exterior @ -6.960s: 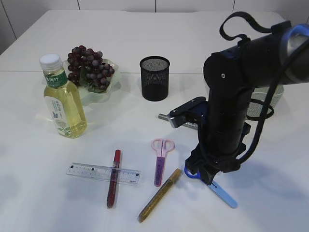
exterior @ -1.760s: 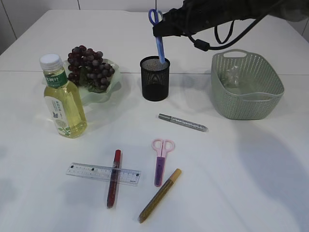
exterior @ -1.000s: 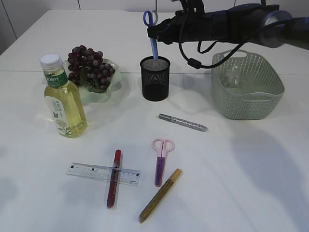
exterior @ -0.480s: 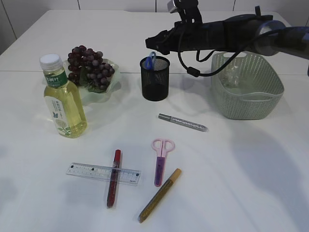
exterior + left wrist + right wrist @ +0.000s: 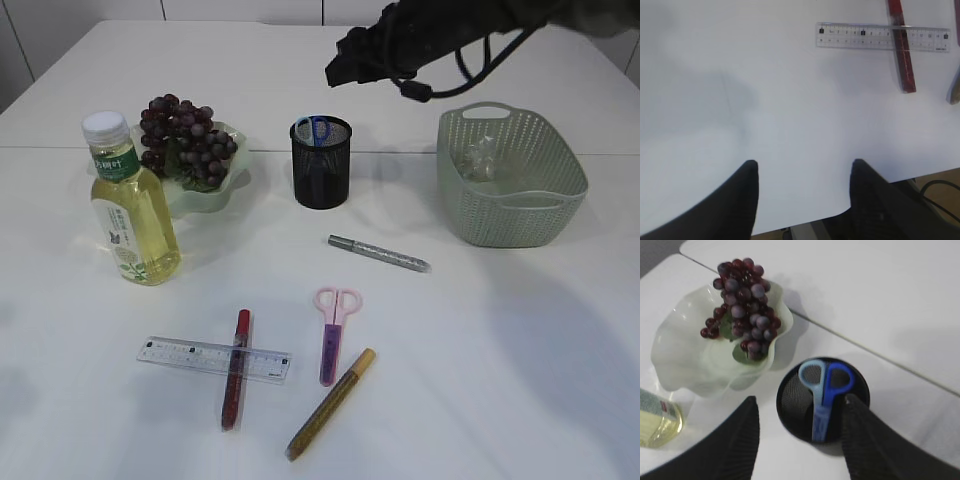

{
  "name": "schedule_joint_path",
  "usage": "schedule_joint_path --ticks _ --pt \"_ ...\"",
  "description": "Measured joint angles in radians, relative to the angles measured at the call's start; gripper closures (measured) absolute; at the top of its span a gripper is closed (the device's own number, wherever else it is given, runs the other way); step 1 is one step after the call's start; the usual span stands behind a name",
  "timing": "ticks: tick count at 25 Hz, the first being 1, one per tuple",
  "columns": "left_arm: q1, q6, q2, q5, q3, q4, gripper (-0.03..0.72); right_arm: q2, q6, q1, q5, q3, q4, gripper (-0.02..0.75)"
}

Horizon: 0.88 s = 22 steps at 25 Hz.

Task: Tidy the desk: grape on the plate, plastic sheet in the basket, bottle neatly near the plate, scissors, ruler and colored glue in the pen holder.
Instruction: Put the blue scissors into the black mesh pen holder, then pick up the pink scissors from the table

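Observation:
Blue scissors (image 5: pixel 317 129) (image 5: pixel 822 390) stand handles-up inside the black mesh pen holder (image 5: pixel 321 170) (image 5: pixel 781 401). My right gripper (image 5: pixel 342 68) (image 5: pixel 799 398) hangs above the holder, open and empty. Grapes (image 5: pixel 185 140) (image 5: pixel 745 310) lie on the pale green plate (image 5: pixel 205 197) (image 5: pixel 680 350), with the bottle (image 5: pixel 130 205) in front of it. Pink scissors (image 5: pixel 333 330), a clear ruler (image 5: pixel 190 355) (image 5: pixel 865 37), and red (image 5: pixel 236 368) (image 5: pixel 902 50), gold (image 5: pixel 330 403) and silver (image 5: pixel 380 254) glue pens lie on the desk. My left gripper (image 5: pixel 803 162) is open over bare table.
A green basket (image 5: pixel 520 215) stands at the right with a crumpled clear plastic sheet (image 5: pixel 480 155) inside. The red glue pen lies across the ruler. The table's front edge (image 5: pixel 805 225) runs just under the left gripper.
The right gripper opened and let the blue scissors drop into the pen holder, then rose and drew back. The left gripper has not moved.

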<state>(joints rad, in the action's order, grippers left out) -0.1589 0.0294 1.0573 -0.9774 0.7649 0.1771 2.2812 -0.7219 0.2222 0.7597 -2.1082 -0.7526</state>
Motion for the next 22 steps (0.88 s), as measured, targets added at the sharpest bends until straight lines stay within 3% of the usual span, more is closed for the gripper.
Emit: schedule_joint_path --ticks 3,9,13,22 --pt "0.0 0.0 0.0 0.0 0.0 0.003 0.265 -0.091 0.265 0.017 0.127 -0.002 0.237 0.318" --pt "0.0 0.0 0.0 -0.003 0.0 0.007 0.265 -0.193 0.629 0.066 0.36 -0.003 0.513 0.333" --pt "0.0 0.0 0.0 -0.004 0.0 0.008 0.265 -0.193 0.733 0.108 0.464 -0.003 0.572 0.374" --pt "0.0 0.0 0.0 -0.006 0.0 0.015 0.265 -0.193 0.903 0.259 0.484 0.027 0.674 0.384"
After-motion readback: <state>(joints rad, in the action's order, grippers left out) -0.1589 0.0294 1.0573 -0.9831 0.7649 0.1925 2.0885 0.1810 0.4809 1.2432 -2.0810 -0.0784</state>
